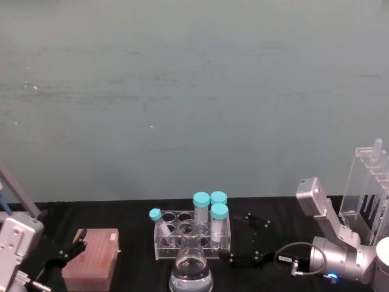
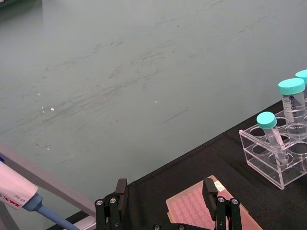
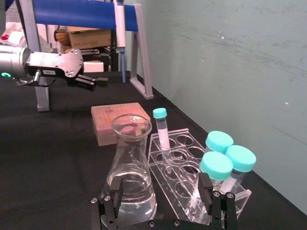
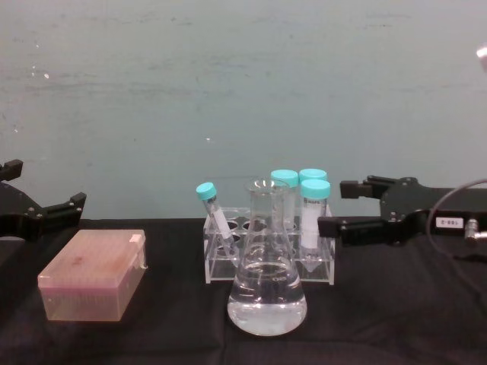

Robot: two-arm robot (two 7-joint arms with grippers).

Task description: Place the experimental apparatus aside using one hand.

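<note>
Setting: black-clothed table (image 1: 127, 219) against a flat teal wall (image 1: 194, 91). Clock bearings are read on the tabletop from the head view, with 12 toward the wall.

Right gripper (image 1: 236, 238): low over the cloth, spread wide and holding nothing. Its fingers (image 4: 358, 230) lie level and point toward 9.

Why so: one finger sits nearer the wall and one nearer the robot, so closing would pinch across an upright item. Looks like a side approach not yet committed.

Tube rack (image 1: 182, 234): just beside the fingertips at their 9. Cannot tell if they touch.

Capped tubes (image 1: 209, 207): three stand at the rack's 3 end and one leans at its 9 end.

Conical flask (image 1: 191, 267): at 6 of the tube rack, upright on its wide base, with clear liquid in the bottom. From the right wrist view it stands ahead of the open gripper, nothing gripping it.

Handling guess: liquid inside argues for a level carry and a hold at the narrow neck.

Acrylic pipette rack (image 1: 364, 182): well off at 3, tall and upright, behind the right arm.

Left gripper (image 1: 65, 249): idle at 9, open and empty.

Tip box (image 1: 91, 258): pink, just beside the left gripper, apart from the glassware.

Progress guess: nothing lifted; the flask and tube rack sit mid-table.
</note>
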